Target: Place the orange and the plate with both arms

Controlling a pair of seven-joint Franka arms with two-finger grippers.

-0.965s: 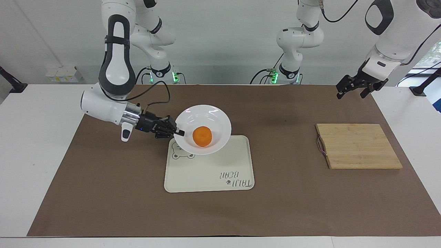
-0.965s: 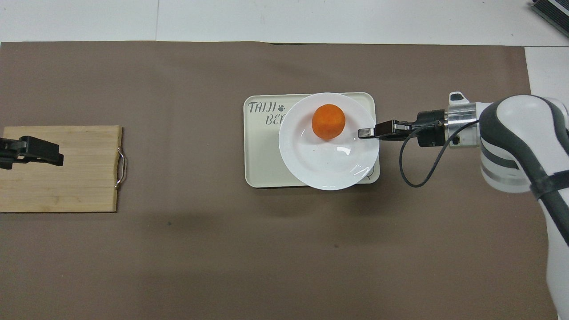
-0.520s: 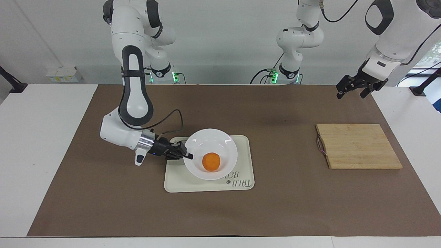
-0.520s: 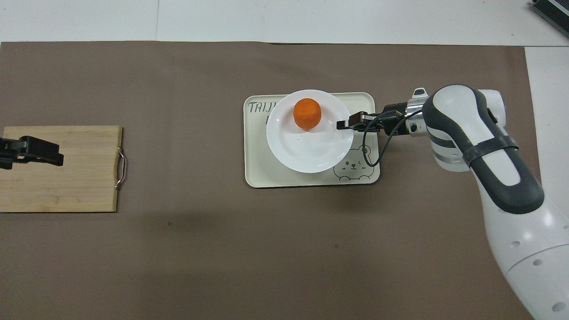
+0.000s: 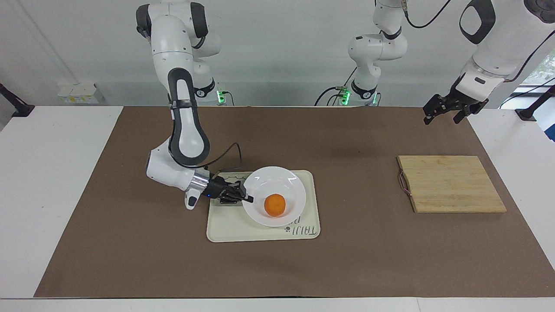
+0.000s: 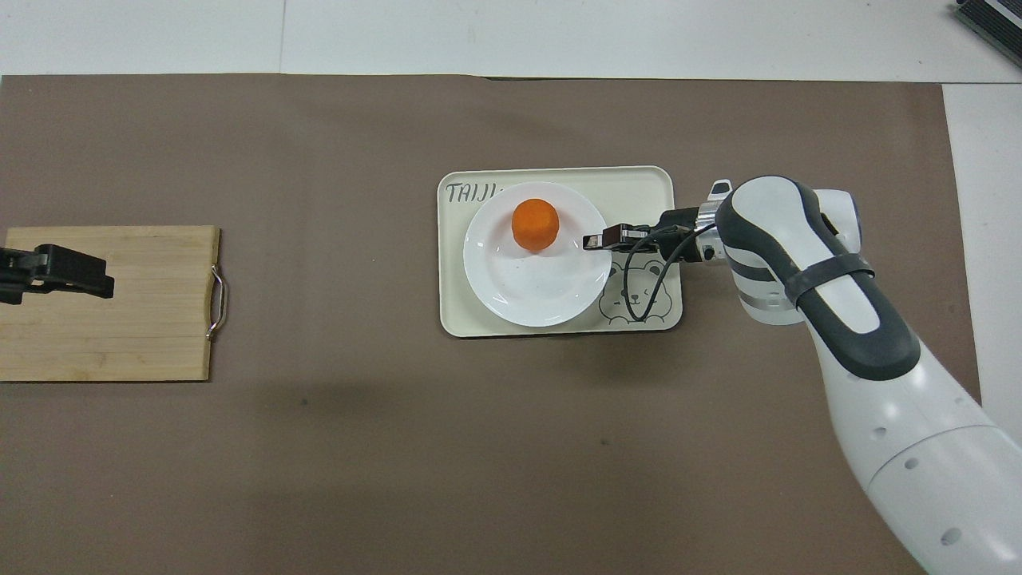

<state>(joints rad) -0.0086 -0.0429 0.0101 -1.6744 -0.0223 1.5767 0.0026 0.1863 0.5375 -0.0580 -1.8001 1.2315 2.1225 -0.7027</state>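
The white plate sits low over the cream bear-print tray, tilted slightly. The orange rests in the plate, off its centre. My right gripper is shut on the plate's rim at the side toward the right arm's end of the table. My left gripper hangs open and waiting, up in the air over the wooden cutting board.
A wooden cutting board with a metal handle lies toward the left arm's end of the table. A brown mat covers the table. The right arm's cable loops over the tray's bear corner.
The right arm has carried the plate with the orange downward and toward the left arm's end of the table, from well above the tray to low over it. The left arm has not moved.
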